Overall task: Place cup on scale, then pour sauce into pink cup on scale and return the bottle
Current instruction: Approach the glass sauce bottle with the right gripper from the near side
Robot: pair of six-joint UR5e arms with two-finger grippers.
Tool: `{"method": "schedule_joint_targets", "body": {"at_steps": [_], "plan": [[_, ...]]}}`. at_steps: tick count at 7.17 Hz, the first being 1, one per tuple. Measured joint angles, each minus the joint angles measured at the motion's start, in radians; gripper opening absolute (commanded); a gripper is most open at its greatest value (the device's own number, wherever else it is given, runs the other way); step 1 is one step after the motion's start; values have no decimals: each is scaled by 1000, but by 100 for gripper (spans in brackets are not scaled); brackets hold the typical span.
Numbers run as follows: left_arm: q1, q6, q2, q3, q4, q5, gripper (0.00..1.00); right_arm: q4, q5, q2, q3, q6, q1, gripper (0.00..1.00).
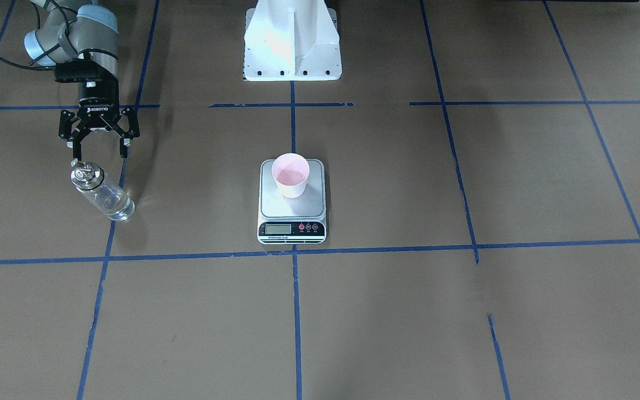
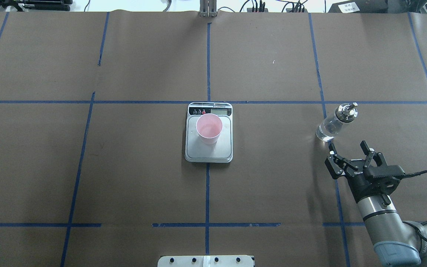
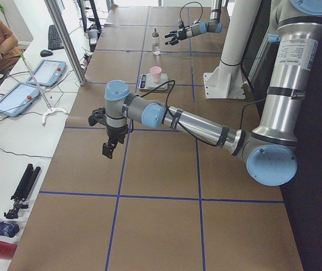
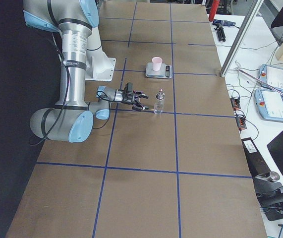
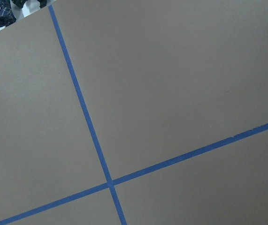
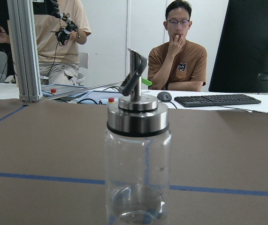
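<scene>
The overhead view shows the right gripper [image 2: 347, 145] low over the table [image 2: 143, 167], jaws spread wide and holding nothing, just short of the bottle [image 2: 332, 126] and not touching it. The right wrist view adds what the overhead cannot: the bottle stands upright, long axis vertical, metal cap on top with a thin spout rising from it at a slant, and only a shallow layer of clear sauce [image 6: 136, 206] at its base. The cup [image 2: 209, 128] stands mouth up on the steel plate of the scale [image 2: 208, 152] at mid-table, well apart from the bottle; the scale's display faces away from the robot. Only the left-end view shows the left gripper [image 3: 109, 148] properly, hanging over the near end of the table, its jaws wide apart; its wrist camera sees just paper and crossing tape. The table is covered in brown paper gridded with blue tape. Beyond its far edge the right wrist view shows two people, a keyboard [image 6: 216, 100] and a dark monitor [image 6: 248, 44]
</scene>
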Motion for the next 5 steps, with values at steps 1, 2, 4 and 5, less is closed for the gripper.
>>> {"method": "schedule_joint_targets", "body": {"at_steps": [1,2,4,5], "plan": [[0,0,0,0,0,0,100,0,0,9,-15,-4,11,100],[0,0,0,2,1,1,100,0,1,13,-22,-12,20,100],[0,-1,0,7,2,1,100,0,1,29,-31,-45,35,100],[0,-2,1,10,2,1,100,0,1,48,-43,-55,43,100]]}}
